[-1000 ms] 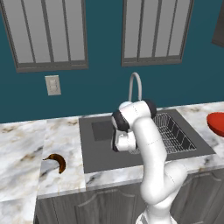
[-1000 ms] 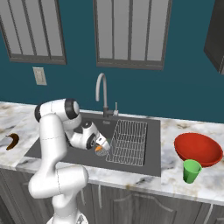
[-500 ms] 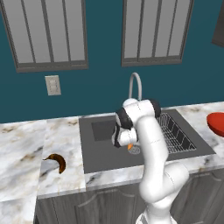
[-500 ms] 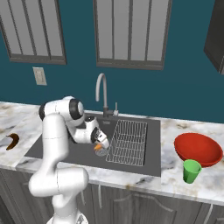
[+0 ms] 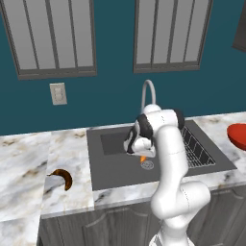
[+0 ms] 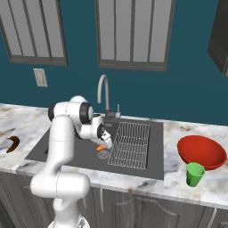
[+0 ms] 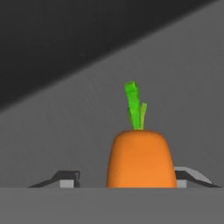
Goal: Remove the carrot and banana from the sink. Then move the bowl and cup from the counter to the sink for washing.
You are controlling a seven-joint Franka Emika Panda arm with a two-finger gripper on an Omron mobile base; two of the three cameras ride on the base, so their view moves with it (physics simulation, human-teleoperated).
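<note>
In the hand view, the small bright orange carrot [image 7: 141,159] with its short green top stands between the two dark fingertips [image 7: 65,178] of the two-finger gripper [image 7: 127,179]. The right tip sits just at the carrot's flank, while a clear gap separates the left tip from it. The jaws stand apart around the carrot, and whether they actually press it cannot be told. Behind it runs the dark grey floor of the sink.

From the right base view, the white arm reaches down into the large dark grey rectangular sink [image 6: 67,147], its gripper [image 6: 105,143] low over the basin floor. The carrot [image 6: 101,148] shows as an orange speck at the gripper's tip, just at 11 o'clock of the round drain [image 6: 103,154]. The wire rack [image 6: 129,144] lies at 3 o'clock of the gripper. The curved steel faucet [image 6: 105,95] rises at 12 o'clock.

On the white-grey marble counter [image 6: 187,196], at 3 o'clock of the sink, sits the wide shallow red bowl [image 6: 201,152]. The small green tapered cup [image 6: 194,173] stands just in front of it.

At 9 o'clock of the sink, the curved dark brown banana [image 5: 62,177] lies on the counter, well apart from the basin.
</note>
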